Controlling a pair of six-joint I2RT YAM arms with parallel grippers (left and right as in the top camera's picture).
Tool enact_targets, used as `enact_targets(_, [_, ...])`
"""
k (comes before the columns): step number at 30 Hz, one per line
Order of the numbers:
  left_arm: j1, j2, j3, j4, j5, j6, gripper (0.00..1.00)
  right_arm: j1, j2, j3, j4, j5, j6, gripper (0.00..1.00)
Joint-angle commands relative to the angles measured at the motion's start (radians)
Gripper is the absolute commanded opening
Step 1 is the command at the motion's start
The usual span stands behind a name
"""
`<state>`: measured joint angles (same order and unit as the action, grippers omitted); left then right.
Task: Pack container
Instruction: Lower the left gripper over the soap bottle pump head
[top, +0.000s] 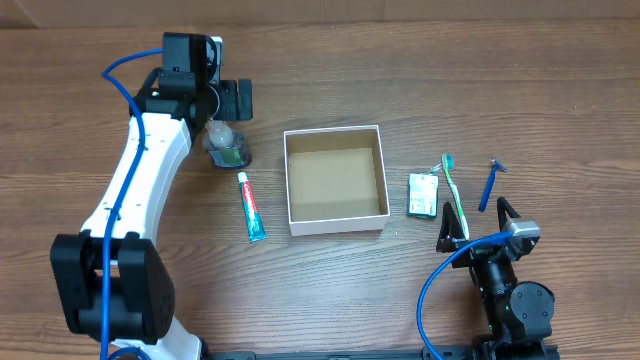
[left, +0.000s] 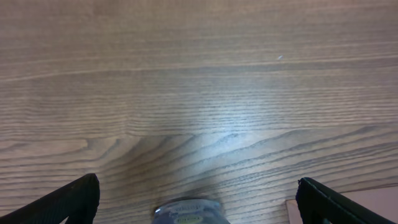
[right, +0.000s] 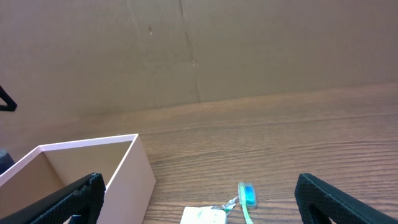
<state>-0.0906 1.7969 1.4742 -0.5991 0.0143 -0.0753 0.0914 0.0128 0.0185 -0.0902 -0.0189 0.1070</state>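
Note:
The container (top: 336, 221), a square cardboard box with white walls and a brown inside, stands empty mid-table. Its side wall shows in the right wrist view (right: 132, 171). My left gripper (top: 231, 106) is open, above and just beyond a small clear bottle (top: 225, 146). In the left wrist view the bottle's top (left: 189, 211) lies between the spread fingers (left: 198, 198). My right gripper (top: 478, 222) is open and empty near the front edge. In the right wrist view its fingers (right: 199, 200) frame a green-and-white packet (right: 203, 216) and a toothbrush (right: 247, 196).
A toothpaste tube (top: 251, 206) lies left of the box. Right of the box lie the packet (top: 424, 195), the toothbrush (top: 455, 192) and a blue razor (top: 490, 185). A cardboard wall (right: 186, 50) backs the table.

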Motion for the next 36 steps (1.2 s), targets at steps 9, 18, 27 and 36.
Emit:
enact_targets(9, [0.006,0.056,0.002,-0.019,0.005,-0.015,0.64,-0.002,-0.010,-0.010,0.006,0.002,-0.003,1.00])
enact_targets(18, [0.006,0.010,0.005,-0.034,-0.001,-0.014,0.45,-0.002,-0.010,-0.010,0.006,0.002,-0.003,1.00])
enact_targets(27, [0.006,-0.116,0.005,-0.124,-0.003,-0.017,0.46,-0.002,-0.010,-0.010,0.006,0.002,-0.003,1.00])
enact_targets(36, [0.006,-0.100,0.000,-0.199,-0.009,-0.044,0.69,-0.002,-0.010,-0.010,0.006,0.002,-0.003,1.00])
